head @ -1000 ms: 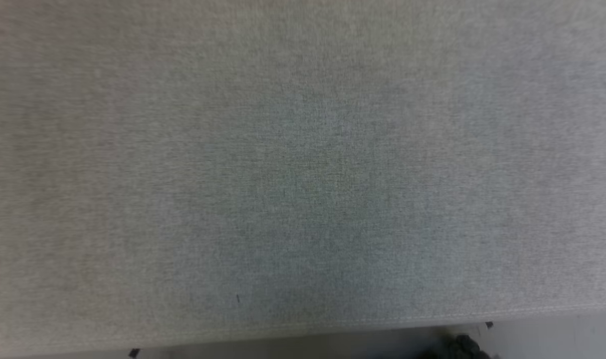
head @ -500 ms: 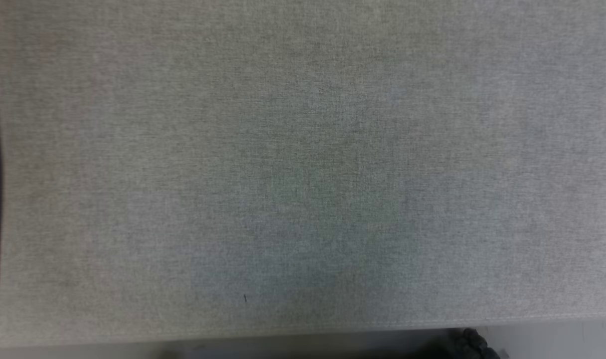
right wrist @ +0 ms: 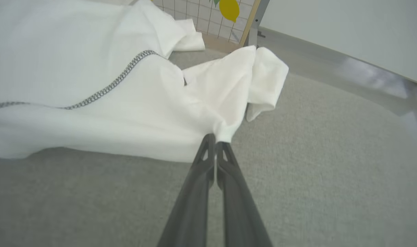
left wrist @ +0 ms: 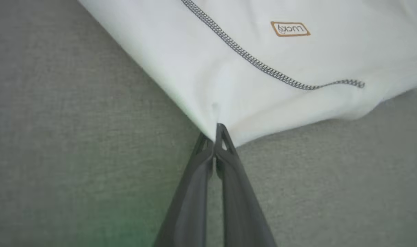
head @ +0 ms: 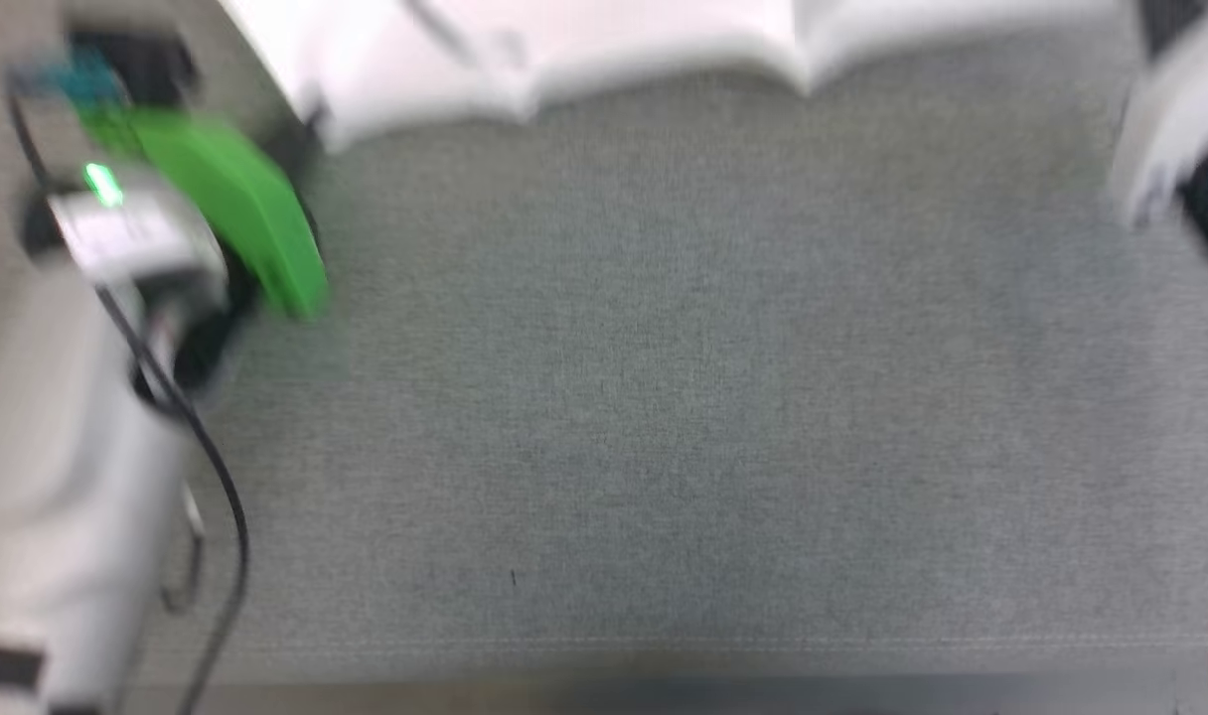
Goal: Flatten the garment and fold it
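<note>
**A:** How do the jaws stand?

**B:** Both pairs are pressed together on cloth. The left gripper pinches a corner of the garment. The right gripper pinches another point on its edge, with fabric caught between the tips.

**A:** And the shirt from there outward?

**B:** In the left wrist view it fans out from the tips between 11 and 3 o'clock, held over the grey table cloth. The zigzag stitching runs from 12 toward 3, and there is a tan label at 1. In the right wrist view it spreads from 9 through 12, with a bunched sleeve at 1 o'clock, just past the tips. The head view is blurred, but the shirt lies along 12 o'clock, well apart from the table's near edge.

**A:** So which step is this?

**B:** Flattening, I'd judge. Two points on one edge are held and no fold is made yet.

**A:** And next?

**B:** Probably an even pull toward 6 o'clock, arms level and the edge taut between them. That crumpled sleeve needs spreading before any fold.
</note>
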